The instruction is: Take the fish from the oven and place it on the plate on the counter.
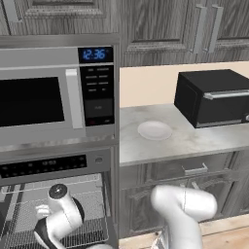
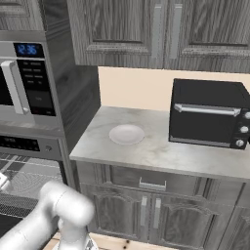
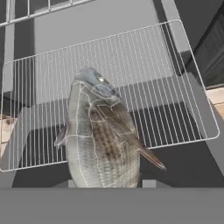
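Fish (image 3: 103, 135) pinched in the claw, fingers well apart — above the oven's wire rack (image 3: 175, 87)

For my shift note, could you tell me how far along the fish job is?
Done: the oven stands open and the arm has reached in. In hand: the gripper is shut on the fish, above the rack. Left: carrying it to the bare plate.

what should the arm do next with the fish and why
Probably lift it straight up and back out of the oven. In the hand view the fish sits close against the tool, above the wire rack, apparently gripped, and the plate on the counter waits bare.
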You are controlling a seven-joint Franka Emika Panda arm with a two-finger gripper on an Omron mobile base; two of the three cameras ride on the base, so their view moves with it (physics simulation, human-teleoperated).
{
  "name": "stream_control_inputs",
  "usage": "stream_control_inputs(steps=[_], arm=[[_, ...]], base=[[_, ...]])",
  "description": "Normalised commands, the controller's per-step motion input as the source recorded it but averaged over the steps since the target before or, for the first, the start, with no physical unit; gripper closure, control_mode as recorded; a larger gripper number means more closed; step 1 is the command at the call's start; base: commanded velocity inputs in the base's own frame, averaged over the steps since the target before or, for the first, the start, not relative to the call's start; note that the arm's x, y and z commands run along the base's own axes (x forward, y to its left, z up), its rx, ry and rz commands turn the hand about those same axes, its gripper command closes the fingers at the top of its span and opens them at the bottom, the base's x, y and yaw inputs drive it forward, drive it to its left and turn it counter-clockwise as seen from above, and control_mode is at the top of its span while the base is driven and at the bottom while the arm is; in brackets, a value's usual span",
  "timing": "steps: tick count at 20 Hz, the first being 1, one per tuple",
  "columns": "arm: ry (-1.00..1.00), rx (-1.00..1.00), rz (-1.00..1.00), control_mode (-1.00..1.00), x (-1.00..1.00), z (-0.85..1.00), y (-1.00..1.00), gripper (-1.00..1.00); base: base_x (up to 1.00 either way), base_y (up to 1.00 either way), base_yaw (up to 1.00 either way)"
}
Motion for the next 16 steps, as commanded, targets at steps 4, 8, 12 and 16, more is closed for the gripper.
stream_control_inputs(steps=[4, 8, 12, 16], arm=[[-0.03, 0.00, 0.24, -1.00, -0.71, 1.00, -0.64, 1.00], [-0.02, 0.00, 0.25, -1.00, -0.47, 1.00, -0.72, 1.00], [0.00, 0.00, 0.24, -1.00, -0.21, 1.00, -0.71, 1.00], [-0.01, 0.00, 0.18, -1.00, -0.10, 1.00, -0.83, 1.00]], base=[[0.00, 0.00, 0.00], [0.00, 0.00, 0.00], [0.00, 0.00, 0.00], [0.00, 0.00, 0.00]])
